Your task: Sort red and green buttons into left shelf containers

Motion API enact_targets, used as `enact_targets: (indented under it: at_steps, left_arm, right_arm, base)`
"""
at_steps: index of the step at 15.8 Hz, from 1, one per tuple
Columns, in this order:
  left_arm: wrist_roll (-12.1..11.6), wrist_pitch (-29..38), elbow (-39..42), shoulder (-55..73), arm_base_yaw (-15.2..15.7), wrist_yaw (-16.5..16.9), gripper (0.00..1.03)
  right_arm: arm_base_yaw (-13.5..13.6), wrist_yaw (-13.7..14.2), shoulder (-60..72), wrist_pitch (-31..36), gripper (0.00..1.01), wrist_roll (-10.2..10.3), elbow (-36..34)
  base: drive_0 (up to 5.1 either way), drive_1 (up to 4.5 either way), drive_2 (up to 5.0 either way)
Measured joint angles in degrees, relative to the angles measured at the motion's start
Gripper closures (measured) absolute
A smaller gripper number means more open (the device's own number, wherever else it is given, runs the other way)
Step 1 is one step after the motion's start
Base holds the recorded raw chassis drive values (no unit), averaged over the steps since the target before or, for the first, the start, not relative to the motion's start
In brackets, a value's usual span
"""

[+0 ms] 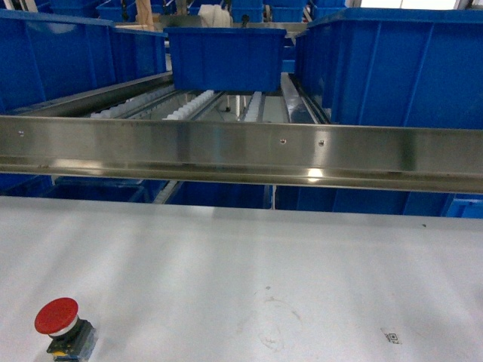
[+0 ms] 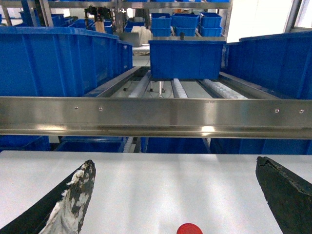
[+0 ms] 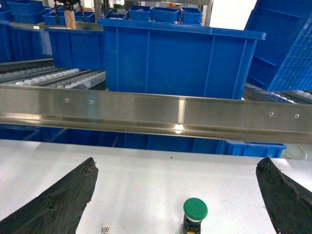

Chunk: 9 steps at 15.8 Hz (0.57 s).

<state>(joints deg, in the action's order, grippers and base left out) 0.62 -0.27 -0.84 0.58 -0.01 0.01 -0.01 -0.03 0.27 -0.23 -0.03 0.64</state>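
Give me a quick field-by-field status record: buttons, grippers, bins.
red button: upright on the white table, near left corner in head view
green button: upright on the table, between the right gripper's fingers in its wrist view; not in head view
left gripper: open, empty, red cap just ahead
right gripper: open, empty
left blue bin: on the roller shelf behind the steel rail; contents hidden

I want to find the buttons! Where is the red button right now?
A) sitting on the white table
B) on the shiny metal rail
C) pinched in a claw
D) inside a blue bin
A: the red button sits on the white table, in front of the metal rail and the blue bins; nothing is holding it.
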Motion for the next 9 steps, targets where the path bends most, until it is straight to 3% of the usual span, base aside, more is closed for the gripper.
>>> enact_targets:
  at_steps: [9]
  left_arm:
    - [0.0, 0.11, 0.0, 0.07, 0.0, 0.02, 0.05]
  right_arm:
    - [-0.17, -0.2, 0.17, 1.22, 0.03, 0.0, 0.0]
  base:
    - [0.0, 0.0, 0.0]
